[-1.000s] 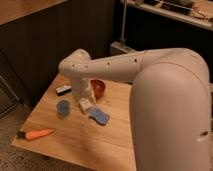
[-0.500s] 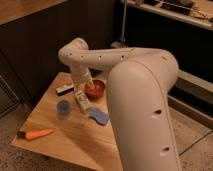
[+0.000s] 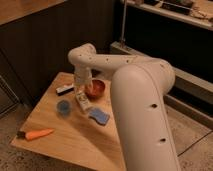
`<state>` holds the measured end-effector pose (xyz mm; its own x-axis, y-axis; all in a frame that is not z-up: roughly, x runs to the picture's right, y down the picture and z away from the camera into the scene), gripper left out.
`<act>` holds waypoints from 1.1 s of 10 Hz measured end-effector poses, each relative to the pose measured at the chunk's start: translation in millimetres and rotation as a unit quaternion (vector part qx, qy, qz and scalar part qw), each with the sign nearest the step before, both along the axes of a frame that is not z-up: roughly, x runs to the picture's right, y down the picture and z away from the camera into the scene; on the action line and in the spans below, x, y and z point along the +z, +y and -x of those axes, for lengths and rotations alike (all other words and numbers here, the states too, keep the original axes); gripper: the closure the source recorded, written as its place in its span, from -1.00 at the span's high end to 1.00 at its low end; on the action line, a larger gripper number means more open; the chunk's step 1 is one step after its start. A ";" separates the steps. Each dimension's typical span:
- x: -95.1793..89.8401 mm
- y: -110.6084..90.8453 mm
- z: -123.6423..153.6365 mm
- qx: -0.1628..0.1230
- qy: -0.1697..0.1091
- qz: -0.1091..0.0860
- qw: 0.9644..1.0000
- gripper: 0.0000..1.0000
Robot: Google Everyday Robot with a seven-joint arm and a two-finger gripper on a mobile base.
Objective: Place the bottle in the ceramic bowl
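The cream-white bottle (image 3: pixel 83 100) with a dark label stands on the wooden table (image 3: pixel 75 145), just left of and in front of the ceramic bowl (image 3: pixel 95 88). That bowl is reddish-brown, glossy and round. My white arm reaches in from the lower right, bends at an elbow above the table's far edge, and comes down to the gripper (image 3: pixel 81 89). The gripper is right above the bottle's top, at its upper end, beside the bowl's left rim. Whether it touches the bottle is unclear.
A round blue cup (image 3: pixel 63 106) stands left of the bottle. A flat blue sponge (image 3: pixel 99 116) lies in front of it. An orange carrot (image 3: pixel 38 134) lies near the table's front left corner. A small dark and white object (image 3: pixel 65 89) sits at the back left.
The thick arm segment has swung from the right side toward the middle and front of the view. The gripper stays near the bottle, and bottle and bowl have not moved.
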<state>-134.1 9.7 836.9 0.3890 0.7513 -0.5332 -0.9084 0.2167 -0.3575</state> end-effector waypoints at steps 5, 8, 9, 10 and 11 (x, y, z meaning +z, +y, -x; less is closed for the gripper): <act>13.8 32.0 15.2 -0.096 -0.010 0.014 0.995 0.30; 24.3 40.6 22.4 -0.109 0.002 0.021 0.994 0.30; 29.3 41.0 19.7 -0.111 0.010 0.021 0.994 0.30; 35.6 42.1 15.7 -0.113 0.020 0.022 0.993 0.30; 39.0 42.7 14.4 -0.114 0.025 0.022 0.993 0.30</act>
